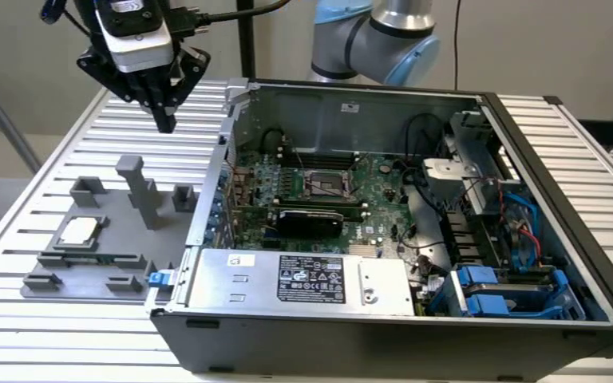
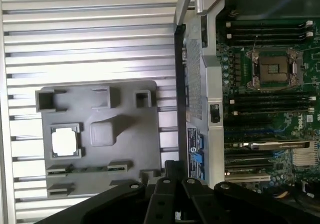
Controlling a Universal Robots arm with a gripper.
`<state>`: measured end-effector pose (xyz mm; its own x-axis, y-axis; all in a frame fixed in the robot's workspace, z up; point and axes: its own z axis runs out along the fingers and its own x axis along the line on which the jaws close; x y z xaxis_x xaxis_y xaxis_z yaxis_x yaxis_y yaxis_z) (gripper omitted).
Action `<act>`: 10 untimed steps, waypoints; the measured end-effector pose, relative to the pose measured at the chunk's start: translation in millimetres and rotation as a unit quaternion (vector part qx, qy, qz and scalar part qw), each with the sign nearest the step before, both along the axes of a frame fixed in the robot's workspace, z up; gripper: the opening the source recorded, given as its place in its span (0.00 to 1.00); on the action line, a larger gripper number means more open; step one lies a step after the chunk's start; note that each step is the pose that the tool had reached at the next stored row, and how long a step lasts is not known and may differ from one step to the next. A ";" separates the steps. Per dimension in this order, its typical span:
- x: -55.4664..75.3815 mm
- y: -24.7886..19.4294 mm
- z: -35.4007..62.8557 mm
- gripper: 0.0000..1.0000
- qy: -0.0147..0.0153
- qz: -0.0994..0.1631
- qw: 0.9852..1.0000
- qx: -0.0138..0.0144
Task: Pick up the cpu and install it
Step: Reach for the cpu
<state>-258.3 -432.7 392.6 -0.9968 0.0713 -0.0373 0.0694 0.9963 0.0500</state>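
Gripper (image 1: pixel 165 121) clenched, fingers tip to tip, nothing between them. Hangs well above grey holder tray (image 1: pixel 115 239), touching nothing. Cpu (image 1: pixel 77 231) lies flat in square recess of tray, silver top up. Green memory stick (image 1: pixel 102 259) lies in tray slot just beside cpu. Open computer case (image 1: pixel 392 339) stands right beside tray; motherboard socket (image 1: pixel 328 185) inside case.

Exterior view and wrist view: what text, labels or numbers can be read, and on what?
Too small to read: the black label on the power supply.
Blurred: the white sticker beside it.
Blurred: the small sticker on the case wall.
No readable marking on the cpu.
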 end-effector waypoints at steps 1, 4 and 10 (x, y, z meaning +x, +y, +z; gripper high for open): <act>-4.5 -0.7 0.0 0.11 0.000 0.000 1.000 0.000; -18.1 -2.7 -0.1 0.11 -0.001 0.000 1.000 0.000; -45.3 -5.8 0.0 0.11 -0.002 0.000 1.000 0.000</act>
<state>-303.6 -438.6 392.6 -0.9966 0.0712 -0.0408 0.0691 0.9963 0.0502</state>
